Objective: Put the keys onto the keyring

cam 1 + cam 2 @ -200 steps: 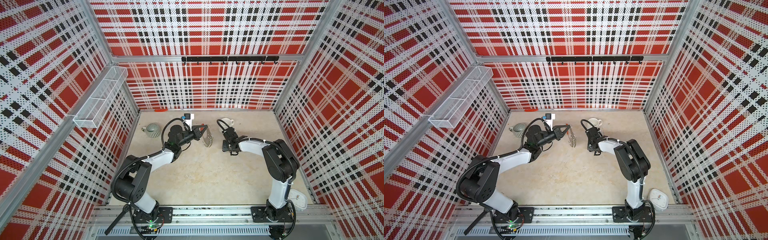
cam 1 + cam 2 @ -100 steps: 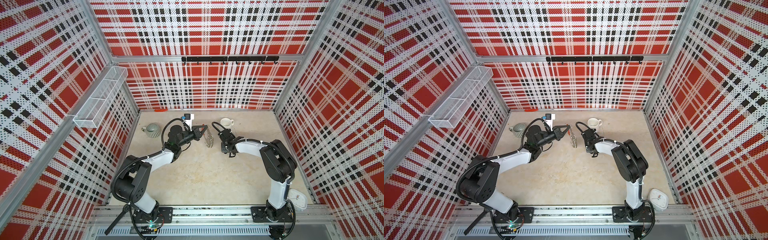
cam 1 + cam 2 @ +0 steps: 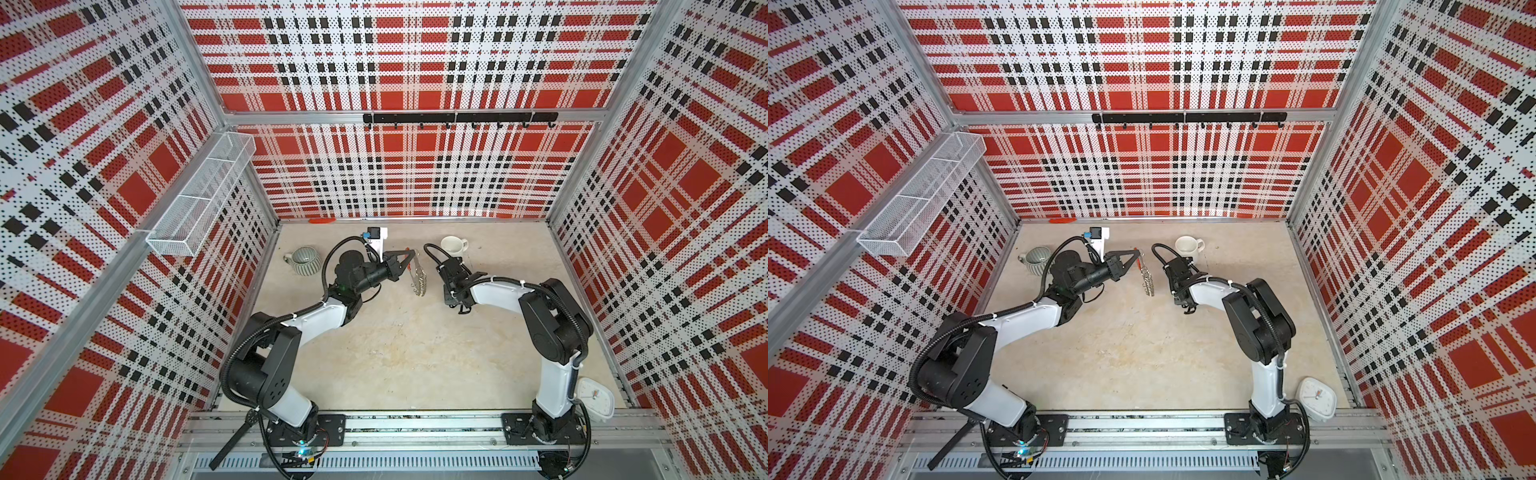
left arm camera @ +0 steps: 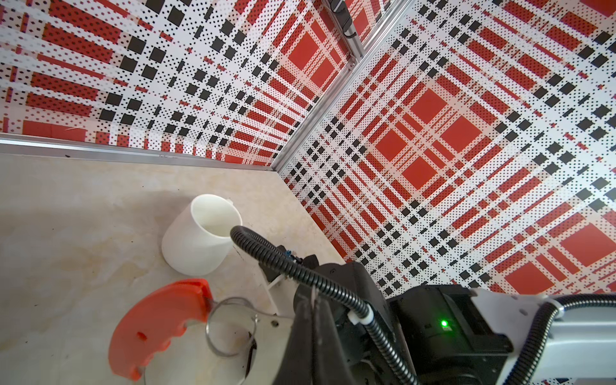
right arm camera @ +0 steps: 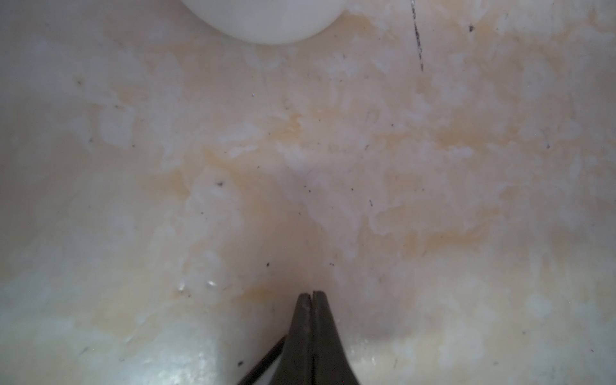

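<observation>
Far-centre over beige tabletop (image 3: 415, 353), dangling grey, red-orange-sectioned keyring (image 3: 419, 279) from clamped left gripper (image 3: 406, 263), with right gripper (image 5: 311, 296) pinched together, seemingly on a thin dark key, by white mug (image 3: 453, 246); likely mid key-pickup, so next lift key to keyring.

Over the last second I saw the right jaws close fully, so their tips now meet. The right arm (image 3: 494, 293) shifted a little toward the keyring (image 3: 420, 279), uncovering the white mug (image 3: 454, 245). The keyring, hanging from the left jaws, swung from a broad hoop to nearly edge-on.
</observation>
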`<act>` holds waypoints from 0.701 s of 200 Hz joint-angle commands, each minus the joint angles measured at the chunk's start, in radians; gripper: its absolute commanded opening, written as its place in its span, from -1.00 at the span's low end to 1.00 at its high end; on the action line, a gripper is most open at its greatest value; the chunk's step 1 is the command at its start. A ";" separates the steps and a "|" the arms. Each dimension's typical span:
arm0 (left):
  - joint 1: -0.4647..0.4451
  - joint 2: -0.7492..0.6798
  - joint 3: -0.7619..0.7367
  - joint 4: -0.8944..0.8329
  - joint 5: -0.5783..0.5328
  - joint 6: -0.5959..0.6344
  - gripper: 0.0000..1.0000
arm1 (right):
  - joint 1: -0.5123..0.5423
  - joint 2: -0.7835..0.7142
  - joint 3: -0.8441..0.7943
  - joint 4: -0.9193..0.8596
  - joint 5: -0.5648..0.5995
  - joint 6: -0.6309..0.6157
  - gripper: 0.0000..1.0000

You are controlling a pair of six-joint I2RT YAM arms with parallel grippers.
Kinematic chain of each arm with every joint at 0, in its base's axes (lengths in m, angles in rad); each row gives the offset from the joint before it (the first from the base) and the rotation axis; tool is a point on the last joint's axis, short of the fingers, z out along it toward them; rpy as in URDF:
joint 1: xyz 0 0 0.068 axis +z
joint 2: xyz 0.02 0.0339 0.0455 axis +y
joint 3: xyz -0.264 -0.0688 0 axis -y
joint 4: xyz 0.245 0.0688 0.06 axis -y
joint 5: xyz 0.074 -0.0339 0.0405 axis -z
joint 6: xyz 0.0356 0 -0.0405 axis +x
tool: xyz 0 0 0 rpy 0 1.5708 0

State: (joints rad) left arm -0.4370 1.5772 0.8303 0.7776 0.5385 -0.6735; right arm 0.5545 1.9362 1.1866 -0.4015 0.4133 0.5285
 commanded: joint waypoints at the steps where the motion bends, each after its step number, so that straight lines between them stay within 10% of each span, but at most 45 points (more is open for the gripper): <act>1: 0.009 -0.030 0.002 0.047 0.009 0.002 -0.97 | 0.004 -0.012 -0.001 -0.025 0.036 -0.004 -1.00; 40: 0.012 -0.036 -0.001 0.046 0.008 0.003 -0.97 | 0.004 -0.101 -0.020 0.005 -0.009 -0.041 -1.00; 93: 0.058 -0.060 -0.014 0.032 -0.081 -0.036 -1.00 | -0.069 -0.433 -0.227 0.439 -0.443 -0.168 -1.00; 115: 0.025 -0.095 -0.015 0.012 -0.193 0.070 -1.00 | -0.189 -0.449 -0.188 0.476 -0.854 -0.047 -1.00; 140: -0.019 -0.125 -0.022 0.017 -0.276 0.253 -1.00 | -0.270 -0.463 -0.322 1.038 -1.206 0.282 -1.00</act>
State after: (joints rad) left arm -0.4160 1.5139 0.8154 0.7616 0.3725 -0.6014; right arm 0.3412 1.4826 0.9489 0.1757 -0.3550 0.5468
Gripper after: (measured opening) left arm 0.045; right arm 0.047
